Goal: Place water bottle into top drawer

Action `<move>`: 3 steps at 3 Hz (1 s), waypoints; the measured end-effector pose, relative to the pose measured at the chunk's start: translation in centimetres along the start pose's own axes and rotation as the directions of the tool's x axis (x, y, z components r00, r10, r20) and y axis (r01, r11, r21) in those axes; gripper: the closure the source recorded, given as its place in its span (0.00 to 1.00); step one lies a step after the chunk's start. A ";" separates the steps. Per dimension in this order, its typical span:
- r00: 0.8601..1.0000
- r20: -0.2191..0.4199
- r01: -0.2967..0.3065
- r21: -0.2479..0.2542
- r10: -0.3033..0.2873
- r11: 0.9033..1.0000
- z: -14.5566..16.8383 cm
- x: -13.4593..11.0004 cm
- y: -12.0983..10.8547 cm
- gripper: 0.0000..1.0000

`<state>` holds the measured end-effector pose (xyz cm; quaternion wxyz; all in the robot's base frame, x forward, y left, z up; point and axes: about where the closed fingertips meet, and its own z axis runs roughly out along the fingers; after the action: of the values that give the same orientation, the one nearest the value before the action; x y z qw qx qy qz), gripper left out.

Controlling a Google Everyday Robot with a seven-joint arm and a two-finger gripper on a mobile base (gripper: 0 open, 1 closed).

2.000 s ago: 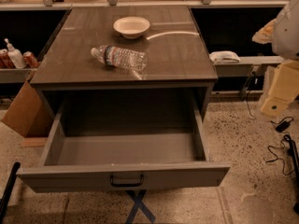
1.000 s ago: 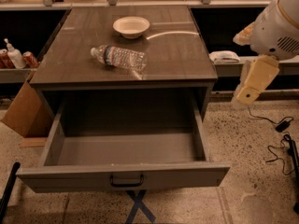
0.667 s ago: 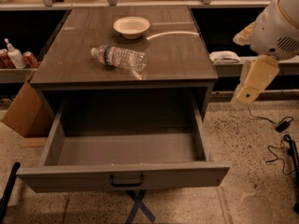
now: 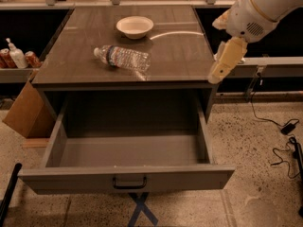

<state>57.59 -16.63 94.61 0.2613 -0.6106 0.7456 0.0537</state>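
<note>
Worktop (image 4: 180,56) bare across its right half and along the front edge. Below that front edge, top drawer (image 4: 71,179) pulled far out, hollow open upward. Just off the right edge near the front right corner, gripper (image 4: 215,77) hanging tip-down, touching nothing; open. Left of centre, water bottle (image 4: 124,58) lying on its side, long axis roughly left to right, cap toward the left edge, base toward the front right. Near the back edge, bowl (image 4: 135,26), apart from the bottle.
</note>
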 end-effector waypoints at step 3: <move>0.991 0.124 -0.040 -0.084 0.051 0.996 13.8 -11.6 -5.0 0.00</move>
<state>68.08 -2.15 89.24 0.2816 -0.5989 0.7386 0.1283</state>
